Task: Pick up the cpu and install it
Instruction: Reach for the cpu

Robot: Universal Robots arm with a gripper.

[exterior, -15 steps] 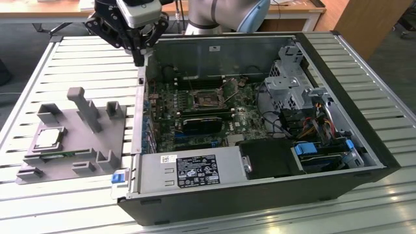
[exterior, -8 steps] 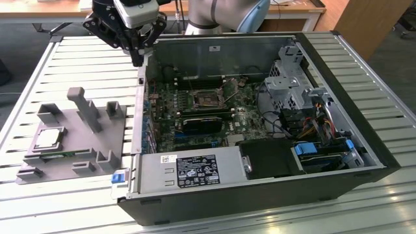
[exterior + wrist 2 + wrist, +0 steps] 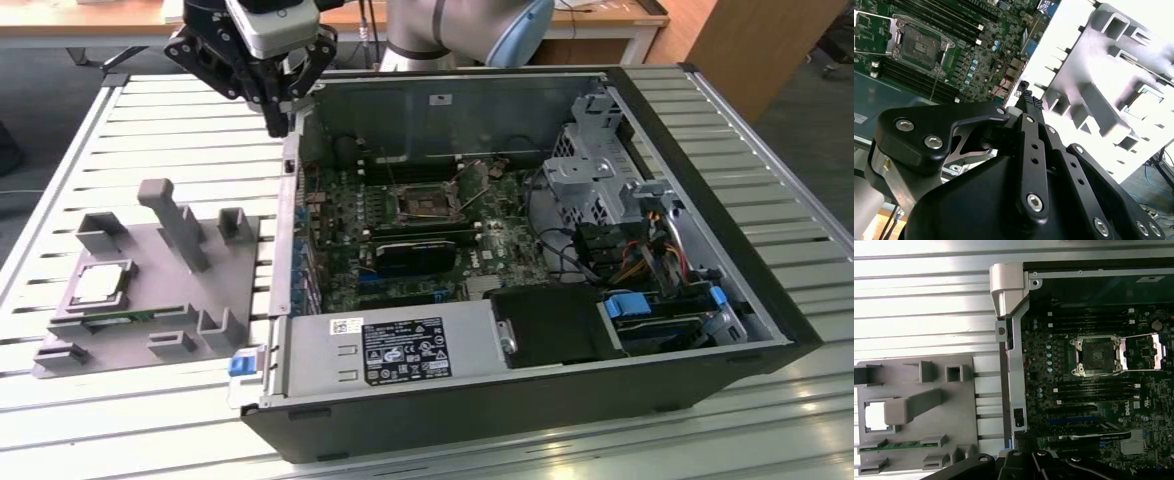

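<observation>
The cpu (image 3: 100, 283) is a small silver-topped square lying flat in a recess of the grey holder (image 3: 187, 300) on the exterior view's left. In the first wrist view the cpu (image 3: 876, 416) shows as a bright square. My gripper (image 3: 278, 122) hangs high above the table, over the left wall of the open computer case, far from the cpu, shut and holding nothing. Its fingertips (image 3: 1027, 98) meet in the second wrist view. The motherboard socket (image 3: 424, 205) stands with its metal frame flipped open, also seen in the first wrist view (image 3: 1096, 355).
The black computer case (image 3: 534, 400) lies open on a slatted metal table (image 3: 80, 130). A green memory stick (image 3: 120, 317) sits in the holder below the cpu. Tall grey posts (image 3: 171, 220) rise from the holder. A drive cage and cables (image 3: 641, 240) fill the case's right side.
</observation>
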